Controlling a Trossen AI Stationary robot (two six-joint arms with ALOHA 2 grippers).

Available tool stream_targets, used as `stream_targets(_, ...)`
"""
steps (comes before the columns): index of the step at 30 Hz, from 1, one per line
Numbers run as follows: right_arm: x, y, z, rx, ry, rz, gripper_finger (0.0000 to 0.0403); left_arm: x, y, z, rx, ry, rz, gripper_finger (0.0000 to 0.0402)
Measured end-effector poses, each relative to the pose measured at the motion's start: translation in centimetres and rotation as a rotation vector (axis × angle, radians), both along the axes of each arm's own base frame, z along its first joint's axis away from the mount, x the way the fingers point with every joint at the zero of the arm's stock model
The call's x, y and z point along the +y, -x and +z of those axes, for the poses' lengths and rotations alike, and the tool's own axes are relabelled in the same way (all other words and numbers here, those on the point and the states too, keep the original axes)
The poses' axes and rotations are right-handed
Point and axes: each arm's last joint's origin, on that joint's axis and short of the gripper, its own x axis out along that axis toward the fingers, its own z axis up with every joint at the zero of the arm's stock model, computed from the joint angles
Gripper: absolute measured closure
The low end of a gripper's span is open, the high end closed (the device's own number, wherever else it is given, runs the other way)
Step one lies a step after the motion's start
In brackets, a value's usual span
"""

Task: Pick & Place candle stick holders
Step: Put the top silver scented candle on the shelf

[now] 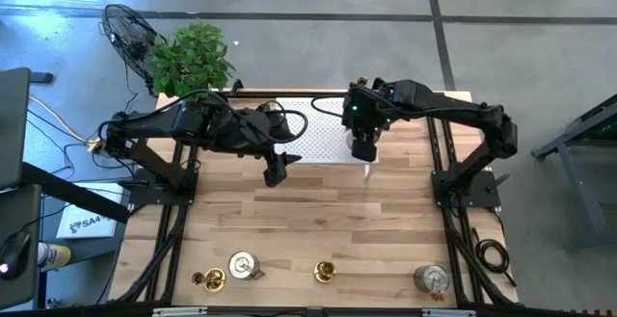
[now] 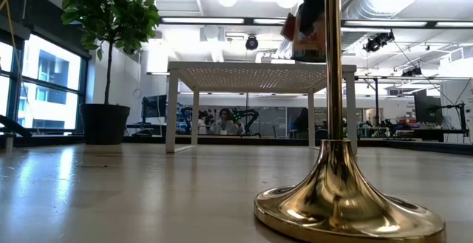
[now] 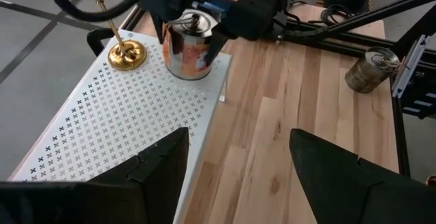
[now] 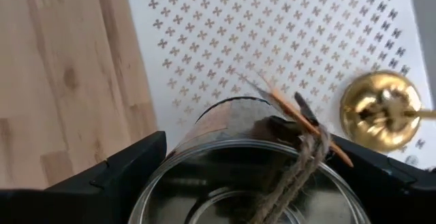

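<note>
Along the near edge of the light wooden slatted table [image 1: 318, 221] stand four pieces not yet moved: a small gold brass candlestick with round base [image 1: 213, 279], a squat silver-grey metal cylinder [image 1: 243, 265] just beside it, a second gold brass candlestick [image 1: 325, 272] near mid-edge, and a second silver-grey cylinder [image 1: 432, 278] toward the right; the low view is filled by one brass base and slim stem [image 2: 336, 191]. Farther back, the left gripper [image 1: 278, 168] hovers above bare wood with its jaws spread and empty, both dark fingers [image 3: 153, 166] well apart. Beyond it, at the far side, lies a white perforated metal platform [image 1: 323, 134]. There the right gripper [image 1: 363, 148] is clenched around a third silver-grey cylinder with orange markings and a twine loop [image 3: 187, 47], held at the platform's near edge; whether it rests on the platform or hangs just above cannot be told. Just beside it a third gold brass candlestick [image 3: 126, 52] already stands on the platform. By these views, one piece is placed, one is in hand, four remain. The orange marking on the held cylinder is not readable; a white sheet on the floor [image 1: 85, 223] carries lettering beginning "SA", the rest illegible. Farthest off, a green leafy potted plant [image 1: 191, 59] stands on the table's far left corner.
</note>
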Motion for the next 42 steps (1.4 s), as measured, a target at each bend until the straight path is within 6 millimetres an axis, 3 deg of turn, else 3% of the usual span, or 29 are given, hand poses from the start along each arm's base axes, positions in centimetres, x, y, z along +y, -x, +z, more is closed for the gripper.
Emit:
stream_targets(13, -0.1, 0.0, -3.1, 0.047, -0.05, 0.008, 0.0062, 0.0, 0.0, 0.0, 0.0, 0.003, 0.001, 0.0151)
stream_targets(25, -0.3, -0.5, -2.6, 0.013, -0.008, -0.006, 0.0063, 0.0, 0.0, 0.0, 0.001, 0.001, -0.001, 0.0151)
stream_targets(30, -0.4, -0.5, -2.8, 0.033, 0.016, -0.031, 0.0018, 0.0, 0.0, 0.0, 0.001, 0.002, 0.0, 0.0151)
stream_targets(42, -0.4, -0.5, -2.7, 0.021, 0.011, -0.025, 0.0038, 0.0, 0.0, 0.0, 0.001, 0.003, 0.001, 0.0151)
